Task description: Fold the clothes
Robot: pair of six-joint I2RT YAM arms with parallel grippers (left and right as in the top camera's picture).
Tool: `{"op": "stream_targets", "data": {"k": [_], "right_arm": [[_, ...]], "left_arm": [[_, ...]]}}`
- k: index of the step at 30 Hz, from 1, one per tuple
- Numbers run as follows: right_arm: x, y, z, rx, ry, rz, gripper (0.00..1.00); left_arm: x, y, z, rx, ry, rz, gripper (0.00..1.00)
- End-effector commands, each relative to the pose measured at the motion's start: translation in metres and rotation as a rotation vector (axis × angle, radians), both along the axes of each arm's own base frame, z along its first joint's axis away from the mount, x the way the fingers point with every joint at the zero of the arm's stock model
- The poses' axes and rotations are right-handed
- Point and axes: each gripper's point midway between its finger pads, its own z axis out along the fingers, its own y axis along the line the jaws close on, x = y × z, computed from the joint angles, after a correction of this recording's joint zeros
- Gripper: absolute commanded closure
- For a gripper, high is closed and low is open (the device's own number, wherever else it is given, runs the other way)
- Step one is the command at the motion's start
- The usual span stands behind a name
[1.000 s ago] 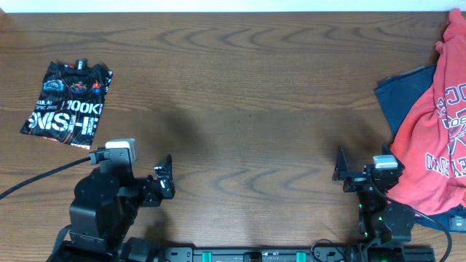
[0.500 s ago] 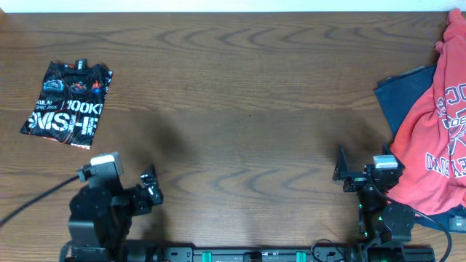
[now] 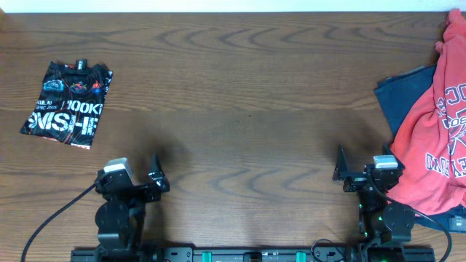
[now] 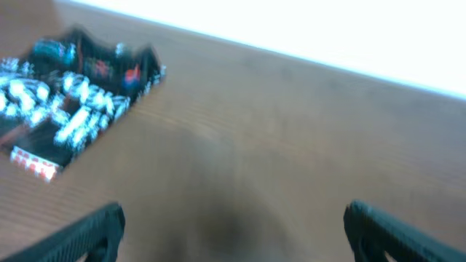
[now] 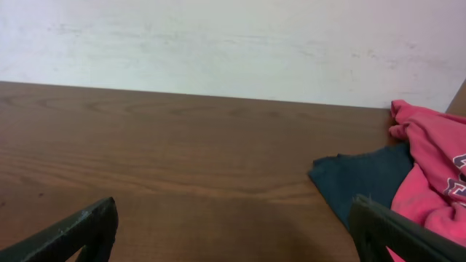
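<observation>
Since overhead the jersey [image 3: 67, 102] lies folded ahead-left of the left gripper [image 3: 157, 180], we count it done; our left wrist view shows that gripper spread and empty, and our right wrist view the right gripper [image 5: 233, 218] spread too, with a red shirt [image 5: 437, 167] and navy cloth [image 5: 357, 178] to its right, seemingly unfolded.

Red sweatshirt [image 3: 437, 138] atop navy garment [image 3: 404, 98]

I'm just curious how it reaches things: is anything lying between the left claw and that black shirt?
Nothing visible. Only bare table lies between the left gripper and the black jersey; the red garment sits far off on the right.
</observation>
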Motion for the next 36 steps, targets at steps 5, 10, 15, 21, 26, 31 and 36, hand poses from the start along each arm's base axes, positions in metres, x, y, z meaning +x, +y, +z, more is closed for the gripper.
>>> {"op": "stream_targets", "data": {"k": [5,10,15,21,26,31,36], "right_arm": [[0.000,-0.002,0.000,-0.013,-0.001,-0.009,0.01],[0.000,-0.002,0.000,-0.013,-0.001,-0.009,0.01],[0.000,-0.002,0.000,-0.013,0.000,-0.009,0.01],[0.000,-0.002,0.000,-0.013,0.000,-0.009,0.01],[0.000,-0.002,0.000,-0.013,0.000,-0.009,0.01],[0.000,-0.002,0.000,-0.013,0.000,-0.009,0.01],[0.000,-0.002,0.000,-0.013,0.000,-0.009,0.01]], "left_arm": [[0.020,0.001,-0.007,0.031,-0.141,0.000,0.02],[0.021,0.000,-0.017,0.076,-0.124,-0.016,0.02],[0.021,-0.004,-0.017,0.069,-0.124,-0.035,0.02],[0.021,-0.004,-0.017,0.069,-0.123,-0.037,0.02],[0.021,-0.004,-0.017,0.069,-0.123,-0.036,0.02],[0.021,-0.004,-0.017,0.069,-0.123,-0.036,0.02],[0.021,-0.004,-0.017,0.069,-0.123,-0.036,0.02]]}}
